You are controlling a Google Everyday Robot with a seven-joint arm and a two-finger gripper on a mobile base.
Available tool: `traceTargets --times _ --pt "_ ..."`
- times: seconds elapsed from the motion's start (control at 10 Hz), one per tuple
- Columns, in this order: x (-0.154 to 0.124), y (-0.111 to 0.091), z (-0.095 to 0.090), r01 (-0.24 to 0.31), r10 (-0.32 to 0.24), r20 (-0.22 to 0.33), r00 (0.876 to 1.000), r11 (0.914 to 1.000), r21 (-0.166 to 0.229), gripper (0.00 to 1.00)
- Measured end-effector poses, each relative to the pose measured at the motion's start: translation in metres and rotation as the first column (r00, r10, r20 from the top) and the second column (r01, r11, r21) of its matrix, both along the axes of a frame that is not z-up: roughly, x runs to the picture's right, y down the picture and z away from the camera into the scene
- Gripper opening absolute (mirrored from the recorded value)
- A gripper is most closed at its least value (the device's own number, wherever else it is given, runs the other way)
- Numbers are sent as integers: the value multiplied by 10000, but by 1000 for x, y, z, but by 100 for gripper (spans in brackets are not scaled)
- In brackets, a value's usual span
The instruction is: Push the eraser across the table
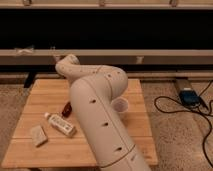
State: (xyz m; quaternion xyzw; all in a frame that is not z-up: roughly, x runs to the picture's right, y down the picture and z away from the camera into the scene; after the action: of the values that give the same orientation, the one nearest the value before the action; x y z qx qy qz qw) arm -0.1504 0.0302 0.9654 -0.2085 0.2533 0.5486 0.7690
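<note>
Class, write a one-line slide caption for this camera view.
White arm bends over wooden table with tube, beige block, cup; shut gripper hidden behind it.

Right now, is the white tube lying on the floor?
No, the white tube lies on the wooden table next to the beige block; the pincer is hidden behind the arm over the table.

Lab-like test space: speckled floor [175,140], trailing cables [172,107], low wooden table [50,100], dark wall panels [125,30].

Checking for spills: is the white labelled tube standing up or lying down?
Lying down: the tube rests lengthwise on the table. The gripper is hidden behind the arm.
</note>
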Motion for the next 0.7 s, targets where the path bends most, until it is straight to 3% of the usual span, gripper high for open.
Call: traceTargets --times 0.4,0.7 --pt "12 -9 -12 -231 251 -327 9991 9979 598 0" --pt "14 -16 -25 -629 625 74 9980 9926 1041 0"
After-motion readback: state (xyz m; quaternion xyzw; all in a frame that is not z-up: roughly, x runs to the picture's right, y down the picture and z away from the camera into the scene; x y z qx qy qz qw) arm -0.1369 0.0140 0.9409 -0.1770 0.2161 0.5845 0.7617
